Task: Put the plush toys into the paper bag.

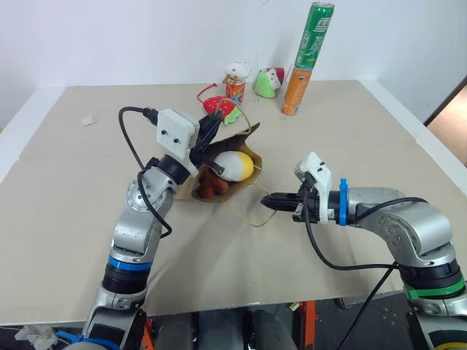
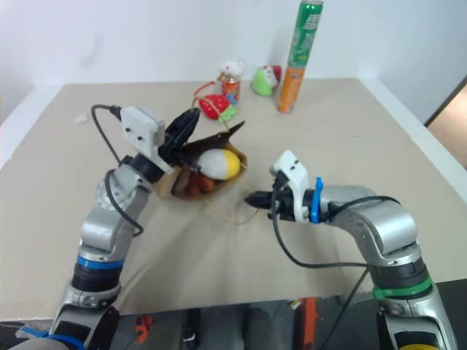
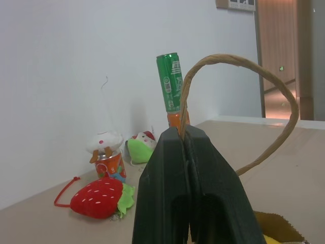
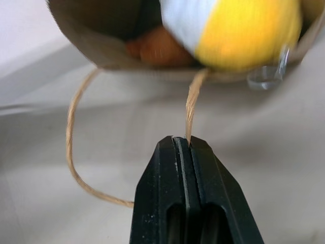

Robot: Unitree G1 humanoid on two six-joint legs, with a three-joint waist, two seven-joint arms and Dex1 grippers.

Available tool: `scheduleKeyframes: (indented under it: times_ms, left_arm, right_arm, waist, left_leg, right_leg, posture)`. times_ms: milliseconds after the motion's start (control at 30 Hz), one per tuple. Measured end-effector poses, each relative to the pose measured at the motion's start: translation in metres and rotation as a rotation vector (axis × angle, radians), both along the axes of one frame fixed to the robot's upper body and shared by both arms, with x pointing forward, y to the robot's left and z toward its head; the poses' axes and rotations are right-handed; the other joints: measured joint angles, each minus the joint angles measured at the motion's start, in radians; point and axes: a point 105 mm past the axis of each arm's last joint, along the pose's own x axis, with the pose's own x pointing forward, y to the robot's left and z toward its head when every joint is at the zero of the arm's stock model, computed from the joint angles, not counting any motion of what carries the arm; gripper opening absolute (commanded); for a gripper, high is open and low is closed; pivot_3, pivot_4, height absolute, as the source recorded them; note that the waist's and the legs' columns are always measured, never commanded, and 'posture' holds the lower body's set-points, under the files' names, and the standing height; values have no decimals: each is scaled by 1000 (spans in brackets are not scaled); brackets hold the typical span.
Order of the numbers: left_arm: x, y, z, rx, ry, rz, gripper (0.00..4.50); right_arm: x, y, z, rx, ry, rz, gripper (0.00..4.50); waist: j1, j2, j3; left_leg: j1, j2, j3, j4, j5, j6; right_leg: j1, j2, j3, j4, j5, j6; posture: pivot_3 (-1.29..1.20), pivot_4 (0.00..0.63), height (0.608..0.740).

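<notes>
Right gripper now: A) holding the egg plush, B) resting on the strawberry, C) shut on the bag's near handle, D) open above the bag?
C: in the right wrist view the right gripper has its fingers closed on the near handle of the paper bag, with the egg-shaped plush inside the bag.

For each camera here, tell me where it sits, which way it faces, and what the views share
Left and right eye views: on the head, looking forward and down over both arms at the paper bag on the table.
Left wrist view: along the shut left gripper, pinching a handle, toward the wall.
Right wrist view: along the shut right gripper, pinching the other handle, toward the bag's mouth.
Shared: the egg-shaped plush shows in the eye and right wrist views.
</notes>
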Motion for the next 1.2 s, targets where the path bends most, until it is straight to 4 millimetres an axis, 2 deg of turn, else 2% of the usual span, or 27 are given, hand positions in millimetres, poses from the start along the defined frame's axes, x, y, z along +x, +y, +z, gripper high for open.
scheduleKeyframes:
  times_ms: [167, 400, 533, 667, 800, 1100, 1200]
  left_arm:
    - [1, 0, -1, 6, 2, -3, 0]
    - [6, 1, 8, 7, -14, -23, 0]
    - [6, -1, 10, -17, -6, -50, 0]
    - [6, -3, 9, -20, -4, -58, 0]
    - [5, -7, 9, -21, -1, -67, 0]
    - [4, -7, 8, -19, 17, -79, 0]
    - [3, -7, 5, -1, 29, -92, 0]
  right_arm:
    - [2, -1, 39, 61, -100, 37, 254]
    - [-10, -23, 122, 101, -252, 93, 254]
    - [-18, -29, 149, 136, -249, 135, 254]
    - [-10, -32, 141, 123, -247, 108, 254]
    - [-2, -28, 116, 107, -194, 106, 254]
    - [1, -28, 116, 115, -215, 105, 254]
    - [4, -29, 107, 98, -200, 98, 254]
  waist:
    - [0, 0, 0]
    - [1, 0, 0]
    - [0, 0, 0]
    - [0, 0, 0]
    - [-1, 0, 0]
    - [0, 0, 0]
    - [0, 0, 0]
  left_leg:
    - [0, 0, 0, 0, 0, 0]
    - [0, 0, 0, -1, 0, 0]
    - [0, 0, 1, -1, 0, -1]
    - [0, 1, 0, -1, 0, 0]
    - [-1, 0, 2, -1, 0, 0]
    - [-1, 0, 2, -1, 0, 0]
    - [-1, 0, 2, -1, 0, 0]
  right_leg:
    - [0, 0, 0, 0, 0, 0]
    - [0, -1, 0, -1, -1, 0]
    - [-1, -1, 1, -1, -1, -1]
    - [-1, 0, 1, -1, -1, 0]
    - [-2, -1, 3, 0, 0, 1]
    - [-2, 0, 3, 0, 0, 1]
    - [-2, 0, 3, 0, 0, 1]
  posture:
    - [0, 150, 740]
    - [0, 150, 740]
    - [0, 150, 740]
    - [0, 150, 740]
    - [0, 150, 740]
    - [0, 150, 740]
    - [0, 150, 740]
